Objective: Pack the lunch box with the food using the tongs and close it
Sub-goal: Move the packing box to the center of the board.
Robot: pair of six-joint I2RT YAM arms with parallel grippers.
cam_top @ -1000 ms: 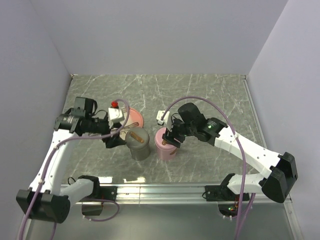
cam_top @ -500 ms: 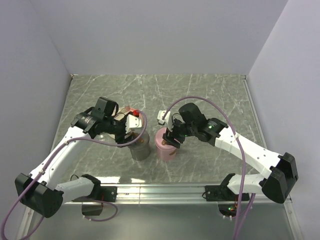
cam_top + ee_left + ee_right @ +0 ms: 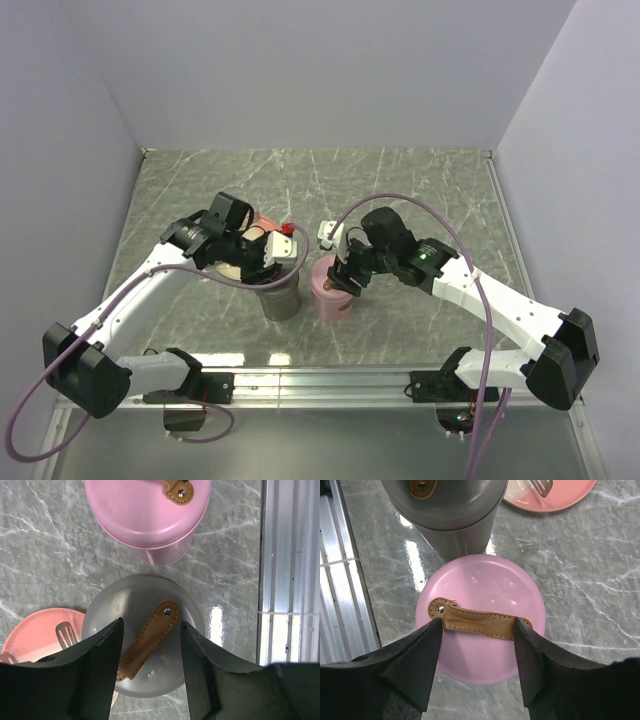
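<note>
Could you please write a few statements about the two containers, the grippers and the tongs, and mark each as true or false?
1. The grey container and the pink container both have their lids on. True.
2. The left gripper is above the pink container. False: it is open above the grey container.
3. The right gripper is open above the pink container's brown strap. True.
4. The tongs lie on top of the grey container. False: their slotted end rests on the pink plate.
</note>
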